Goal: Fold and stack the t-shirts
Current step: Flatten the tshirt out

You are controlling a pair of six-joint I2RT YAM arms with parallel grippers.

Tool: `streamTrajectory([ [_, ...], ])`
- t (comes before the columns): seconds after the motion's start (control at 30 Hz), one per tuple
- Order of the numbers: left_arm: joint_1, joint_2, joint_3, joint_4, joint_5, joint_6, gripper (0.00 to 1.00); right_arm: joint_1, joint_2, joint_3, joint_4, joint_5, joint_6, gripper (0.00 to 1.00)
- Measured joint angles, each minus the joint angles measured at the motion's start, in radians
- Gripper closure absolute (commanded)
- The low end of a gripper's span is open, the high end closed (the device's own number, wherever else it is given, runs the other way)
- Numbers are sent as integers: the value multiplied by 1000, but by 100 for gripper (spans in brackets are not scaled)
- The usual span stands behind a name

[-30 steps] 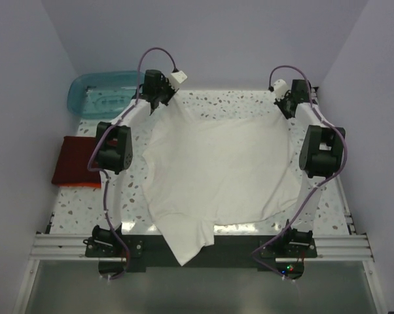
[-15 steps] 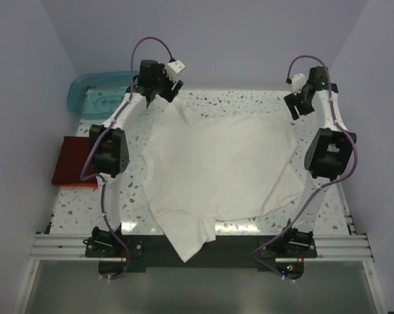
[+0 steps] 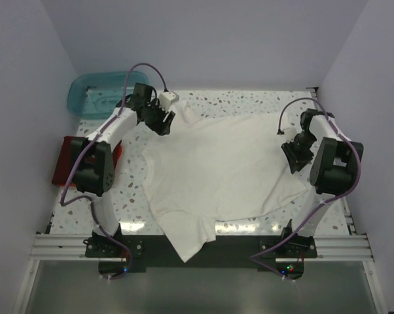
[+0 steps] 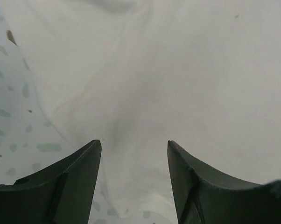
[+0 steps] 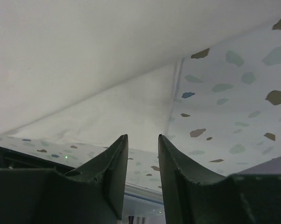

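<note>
Moved since one second ago: both arms, which then held the far corners of the shirt at the back edge, have let go and pulled in. The far hem now lies flat where it was held up.

Item 1. Large short-sleeved cream-white t-shirt (image 3: 216,170). It lies spread open across the middle of the white speckled worktop (image 3: 249,101), and one sleeve hangs over the near edge between the two arm bases. Soft creases show in the left wrist view (image 4: 178,70). In the right wrist view (image 5: 84,46) its edge lies flat on the speckles.

Item 2. Dark red folded t-shirt (image 3: 61,163). A rectangle at the left edge of the worktop, well apart from the cream-white t-shirt and partly hidden behind the left arm.

Item 3. Orange t-shirt (image 3: 65,184). Only a thin edge shows, under the near side of the dark red folded t-shirt.

Item 4. Left tool (image 3: 164,124). It sits above the far left part of the cream-white t-shirt. Its jaws are spread wide (image 4: 133,144), with nothing between them and cloth below.

Item 5. Right tool (image 3: 294,157). It sits at the right margin of the cream-white t-shirt, about midway down the worktop. Its jaws stand apart by a narrow gap (image 5: 142,137) and pinch nothing. Shirt edge and bare worktop (image 5: 234,93) lie beyond.

Item 6. Translucent teal plastic tub (image 3: 99,91). It stands at the far left corner, behind the left arm.
</note>
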Motion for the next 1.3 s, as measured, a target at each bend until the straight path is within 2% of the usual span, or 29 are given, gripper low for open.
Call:
streamTrajectory([
  [0.2, 0, 63, -51, -56, -12, -30, 37, 0, 0, -95, 56, 31, 13, 69],
  [0.47, 0, 125, -51, -48, -61, -67, 41, 0, -38, -277, 158, 175, -11, 85],
  [0.53, 0, 169, -51, -48, -102, -76, 45, 0, -60, -318, 172, 214, -22, 92],
  [0.63, 3, 187, -51, -49, -128, -80, 46, -6, -98, -384, 198, 288, -43, 92],
  [0.83, 19, 196, -42, -39, -160, -87, 47, -39, -129, -430, 223, 335, -62, 92],
  [0.87, 21, 198, -39, -40, -163, -87, 47, -40, -129, -425, 221, 332, -61, 91],
  [0.93, 24, 211, -15, -50, -166, -86, 45, -41, -129, -396, 202, 309, -59, 82],
  [1.07, 30, 271, 96, -71, -169, -71, 43, -40, -129, -218, 119, 179, -52, 72],
  [1.3, 31, 349, 364, -80, -143, -59, 43, -19, -108, 89, 100, -27, 20, 76],
])
